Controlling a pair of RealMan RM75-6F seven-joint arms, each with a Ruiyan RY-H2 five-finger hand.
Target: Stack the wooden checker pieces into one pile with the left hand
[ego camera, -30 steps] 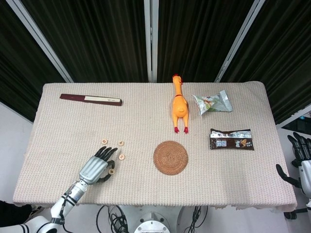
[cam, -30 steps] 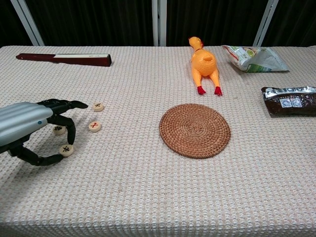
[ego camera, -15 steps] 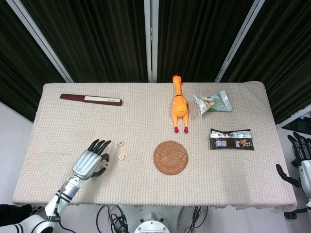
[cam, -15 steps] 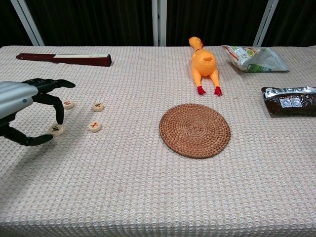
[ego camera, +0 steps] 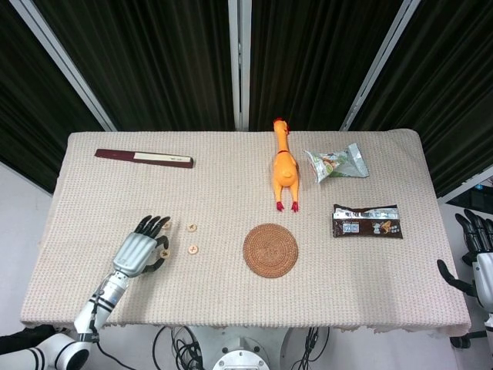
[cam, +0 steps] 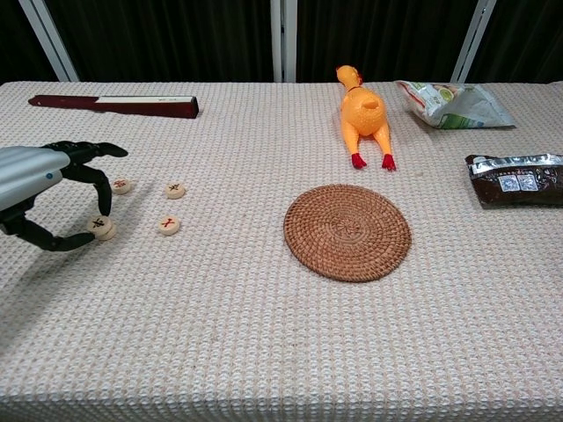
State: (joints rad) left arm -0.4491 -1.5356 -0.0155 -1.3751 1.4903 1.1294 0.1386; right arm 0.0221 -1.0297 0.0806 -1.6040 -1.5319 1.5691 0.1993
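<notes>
Table [cam: 264, 352] fills frame. Left hand [cam: 40, 189] at left edge, checker piece [cam: 103, 229] pinched at its fingertips. Second piece [cam: 121, 185] just above it, third [cam: 175, 189] and fourth [cam: 169, 225] to right. Woven mat [cam: 347, 231] centre. Rubber chicken [cam: 362, 112] above mat. Folded fan [cam: 114, 105] upper left. Snack bag [cam: 453, 104] upper right, second packet [cam: 517, 179] below it. Right hand [ego camera: 477, 258] off table, right edge.

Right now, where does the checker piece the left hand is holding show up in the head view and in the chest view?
Head view: held checker piece at lower left, visible between the left hand's fingertips.
Chest view: far left, mid-height, pinched at the fingertips.
Shared landmark: the round woven coaster, well to its right in both.
</notes>
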